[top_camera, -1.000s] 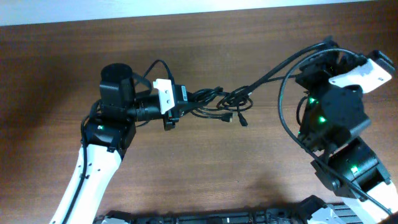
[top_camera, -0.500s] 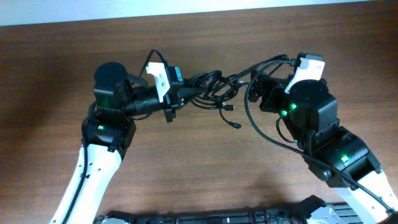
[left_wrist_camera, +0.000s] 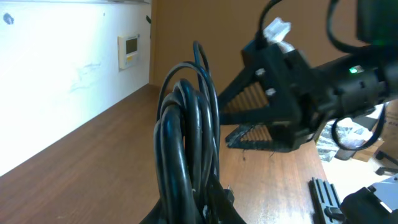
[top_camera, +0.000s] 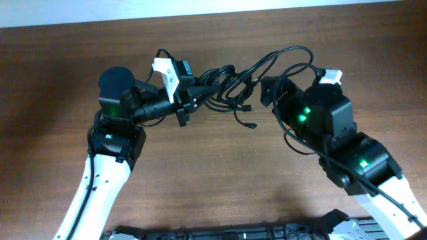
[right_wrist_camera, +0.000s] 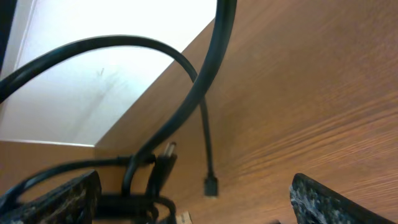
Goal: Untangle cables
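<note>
The cables (top_camera: 223,85) are a tangle of thin black cords hanging off the tip of my left gripper (top_camera: 189,100), which is shut on the bundle. Loose plug ends (top_camera: 251,125) hang in the air above the wood. In the left wrist view the looped cords (left_wrist_camera: 186,143) rise straight out of my left gripper (left_wrist_camera: 199,213). My right gripper (top_camera: 265,92) stands open just right of the tangle, facing it. In the right wrist view its fingers (right_wrist_camera: 329,202) sit wide apart around my right gripper (right_wrist_camera: 193,205), with cords (right_wrist_camera: 134,180) and one hanging plug (right_wrist_camera: 211,185) between them, none gripped.
The brown wooden table (top_camera: 200,173) runs to a pale wall strip (top_camera: 133,10) at the back. A black rail (top_camera: 233,233) lies along the front edge. The right arm's own thicker wire (top_camera: 293,52) loops above its wrist, close to the tangle.
My right arm has swung in from the far right to the tangle and its jaws have opened wide. My left gripper has carried the bundle slightly back.
</note>
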Tool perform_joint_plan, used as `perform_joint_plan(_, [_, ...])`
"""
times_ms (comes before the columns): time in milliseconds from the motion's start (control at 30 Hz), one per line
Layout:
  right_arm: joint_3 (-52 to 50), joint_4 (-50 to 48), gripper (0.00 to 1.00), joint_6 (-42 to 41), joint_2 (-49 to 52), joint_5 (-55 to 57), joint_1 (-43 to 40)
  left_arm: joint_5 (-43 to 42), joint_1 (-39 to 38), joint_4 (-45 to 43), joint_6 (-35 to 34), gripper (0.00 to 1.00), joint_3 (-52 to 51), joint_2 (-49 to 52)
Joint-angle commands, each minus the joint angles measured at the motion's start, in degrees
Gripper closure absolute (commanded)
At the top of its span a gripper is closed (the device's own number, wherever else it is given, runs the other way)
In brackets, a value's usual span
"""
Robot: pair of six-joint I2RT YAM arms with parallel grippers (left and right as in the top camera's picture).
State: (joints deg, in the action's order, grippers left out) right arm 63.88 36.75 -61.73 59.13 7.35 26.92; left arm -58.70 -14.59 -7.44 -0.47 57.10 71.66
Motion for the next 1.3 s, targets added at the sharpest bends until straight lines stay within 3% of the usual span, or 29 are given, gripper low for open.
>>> perform_joint_plan(0, [0.6,-1.5,0.05,-6.8,1.7,-1.2,-0.3,-3.1,0.3,-0.9,-1.3,1.0,0.3,-0.4])
perform_joint_plan(67, [0.6,-3.2,0.15,-7.4,2.9,-1.1,-0.3,-3.1,0.3,-1.1,-1.3,1.0,0.3,-0.4])
perform_joint_plan(133, [0.6,-4.7,0.41,-7.4,3.7,-1.2,-0.3,-3.1,0.3,-1.1,-1.3,1.0,0.3,-0.4])
perform_joint_plan(167, [0.6,-5.3,0.59,-7.4,3.9,-1.2,-0.3,-3.1,0.3,-1.1,-1.3,1.0,0.3,-0.4])
perform_joint_plan(333, [0.6,-5.7,0.94,-7.4,4.0,-1.2,-0.3,-3.0,0.3,-1.1,-1.3,1.0,0.3,-0.4])
perform_joint_plan(633, [0.6,-7.5,0.96,-7.4,4.0,0.8,-0.3,-3.0,0.3,-0.5,-1.2,1.0,0.3,-0.3])
perform_joint_plan(833, [0.7,-14.0,0.96,-7.3,1.8,1.5,-0.4,0.1,0.4,4.5,3.6,1.0,0.3,-0.3])
perform_joint_plan(933, [0.7,-14.9,0.96,-7.3,-0.7,7.3,-0.7,0.9,0.4,5.0,4.5,1.0,0.3,-0.3])
perform_joint_plan(1067, [0.7,-14.3,0.96,-3.1,-4.5,12.8,-8.1,0.9,0.4,10.2,11.5,1.0,0.3,-0.3])
perform_joint_plan(1267, [0.7,-6.7,0.96,-2.8,-4.7,12.7,-17.6,0.9,0.3,10.6,12.6,1.0,0.3,-0.3])
